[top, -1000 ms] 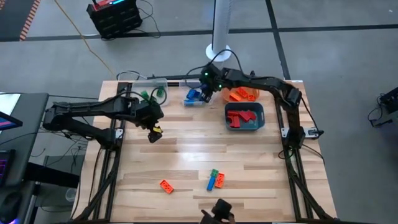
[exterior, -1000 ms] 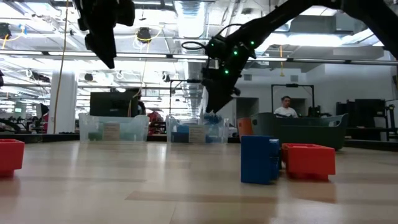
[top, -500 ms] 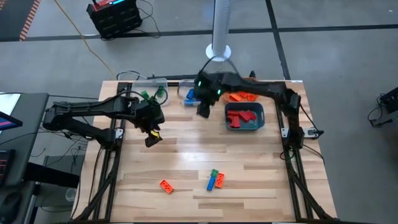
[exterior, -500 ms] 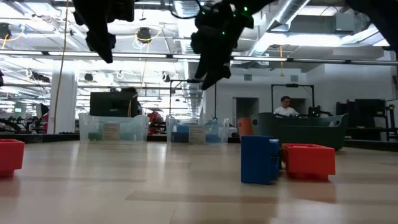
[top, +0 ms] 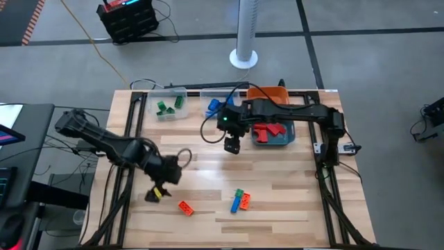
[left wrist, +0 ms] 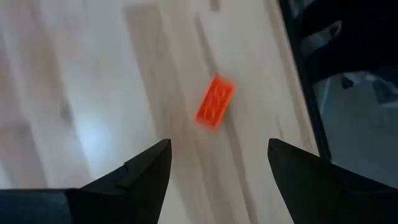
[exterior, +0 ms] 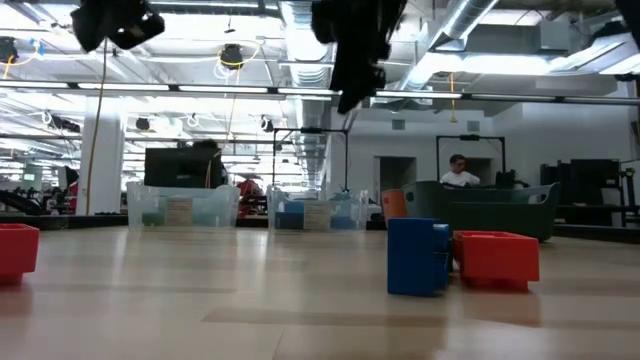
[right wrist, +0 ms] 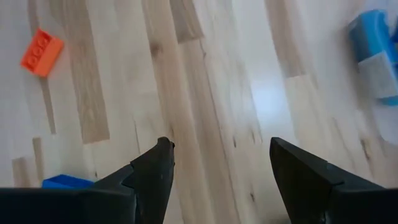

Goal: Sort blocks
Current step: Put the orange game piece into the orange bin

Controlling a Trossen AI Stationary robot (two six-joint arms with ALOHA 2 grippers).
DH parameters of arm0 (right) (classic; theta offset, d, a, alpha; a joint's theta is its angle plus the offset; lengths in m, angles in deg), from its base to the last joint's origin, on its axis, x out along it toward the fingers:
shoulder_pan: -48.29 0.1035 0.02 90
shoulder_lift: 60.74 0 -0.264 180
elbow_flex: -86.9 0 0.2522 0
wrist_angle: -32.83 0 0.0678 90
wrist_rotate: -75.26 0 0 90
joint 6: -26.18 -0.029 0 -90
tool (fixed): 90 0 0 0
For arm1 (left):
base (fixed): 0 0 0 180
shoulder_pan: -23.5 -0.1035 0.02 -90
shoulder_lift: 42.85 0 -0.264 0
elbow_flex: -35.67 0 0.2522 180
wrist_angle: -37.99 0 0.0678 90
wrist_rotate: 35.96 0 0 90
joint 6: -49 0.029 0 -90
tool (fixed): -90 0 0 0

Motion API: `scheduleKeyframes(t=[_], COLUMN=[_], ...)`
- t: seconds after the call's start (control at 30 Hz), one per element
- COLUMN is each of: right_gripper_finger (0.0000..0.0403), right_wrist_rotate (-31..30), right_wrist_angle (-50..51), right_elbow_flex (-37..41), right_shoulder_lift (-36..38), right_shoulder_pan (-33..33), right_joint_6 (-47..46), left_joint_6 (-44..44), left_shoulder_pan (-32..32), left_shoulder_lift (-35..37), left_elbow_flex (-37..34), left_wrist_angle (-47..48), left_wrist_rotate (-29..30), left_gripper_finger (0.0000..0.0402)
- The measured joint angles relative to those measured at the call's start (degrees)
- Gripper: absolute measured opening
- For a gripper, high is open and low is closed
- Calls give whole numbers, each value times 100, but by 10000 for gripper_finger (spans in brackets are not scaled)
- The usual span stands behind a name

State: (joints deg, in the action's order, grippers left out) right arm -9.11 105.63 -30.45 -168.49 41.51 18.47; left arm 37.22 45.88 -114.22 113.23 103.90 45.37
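Loose blocks lie flat on the table near its near edge: an orange brick (top: 185, 207) and a blue, green and orange cluster (top: 240, 200). My left gripper (top: 156, 193) hovers open just left of the orange brick (left wrist: 215, 109), which shows beyond its fingers. My right gripper (top: 232, 144) hangs open over the table's middle, above bare wood. Its wrist view shows the orange brick (right wrist: 41, 51) and a blue block (right wrist: 65, 182). The low view shows the blue block (exterior: 418, 257) and a red-orange one (exterior: 495, 258) standing on the wood, with both grippers high above.
Along the far edge stand a clear bin with green blocks (top: 168, 105), a clear bin with blue blocks (top: 216, 105), an orange bin (top: 267, 94) and a teal bin with red blocks (top: 272, 130). Bare wood lies between the bins and the loose blocks. A person shows far behind the table (exterior: 460, 172).
My right gripper has risen from the blue-block bin at the far edge and swung toward the table's middle. My left gripper has travelled from the far left part of the table toward the near edge, ending beside the orange brick.
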Motion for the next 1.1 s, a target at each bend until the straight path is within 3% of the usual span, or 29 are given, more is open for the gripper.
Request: scheduleKeyframes(t=[0.2, 0.53, 0.7, 0.83, 1.1], right_gripper_finger=[269, 269, 269, 269, 269], right_wrist_rotate=[-366, -593, -597, -689, -882], right_wrist_angle=[145, 351, 409, 531, 685], right_elbow_flex=[-2, -1, -2, -2, -2], right_shoulder_lift=[447, 595, 594, 593, 593], right_shoulder_pan=[333, 1038, 1224, 1318, 1435], right_joint_6=[-422, -537, -540, -546, -537], left_joint_6=[-250, -596, -880, -804, -408], left_shoulder_pan=[510, 971, 1219, 1459, 1713], left_shoulder_lift=[-928, -2475, -2637, -2627, -2627], left_elbow_flex=[6, 6, 6, 13, 13], left_wrist_angle=[-954, -1222, -1224, -1208, -1251], left_wrist_rotate=[419, 527, 1045, 1881, 1792], left_gripper_finger=[261, 261, 261, 261, 261])
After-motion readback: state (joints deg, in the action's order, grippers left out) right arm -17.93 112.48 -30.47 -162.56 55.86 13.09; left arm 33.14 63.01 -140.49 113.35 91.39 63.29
